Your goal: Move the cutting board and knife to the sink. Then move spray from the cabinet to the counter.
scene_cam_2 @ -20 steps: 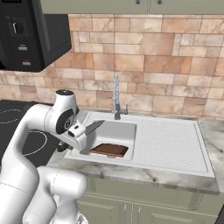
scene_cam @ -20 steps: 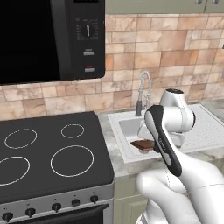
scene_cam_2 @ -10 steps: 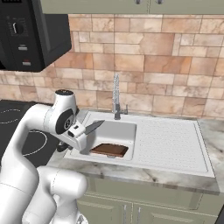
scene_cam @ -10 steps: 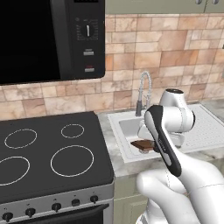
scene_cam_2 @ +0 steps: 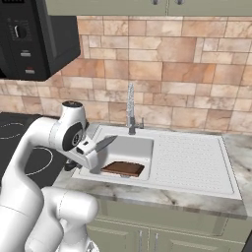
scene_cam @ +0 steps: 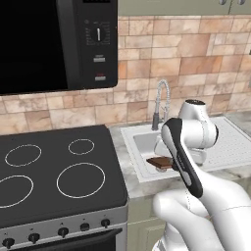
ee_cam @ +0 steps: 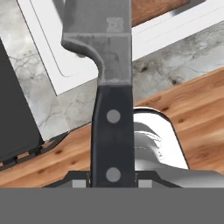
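My gripper [scene_cam_2: 86, 150] is shut on the knife [scene_cam_2: 104, 143] by its black handle [ee_cam: 111, 140]. The grey blade [ee_cam: 98, 39] points out over the left rim of the white sink [scene_cam_2: 147, 142], held level above the basin. The cutting board [scene_cam_2: 123, 169] lies in the basin, reddish-brown, below and to the right of the blade. It also shows past my forearm in the left base view [scene_cam: 158, 162] and at the top of the hand view [ee_cam: 151, 8]. The cabinet [scene_cam_2: 123, 6] has its sage-green doors closed above the sink. The spray is in view. The marble counter [scene_cam_2: 167, 197] runs along the front.
A faucet [scene_cam_2: 130, 110] stands behind the basin and a ribbed drainboard [scene_cam_2: 189, 160] lies to its right. The black stovetop [scene_cam: 54, 169] is left of the sink, with a black microwave [scene_cam: 49, 44] above it. My own arm hides much of the sink in the left base view.
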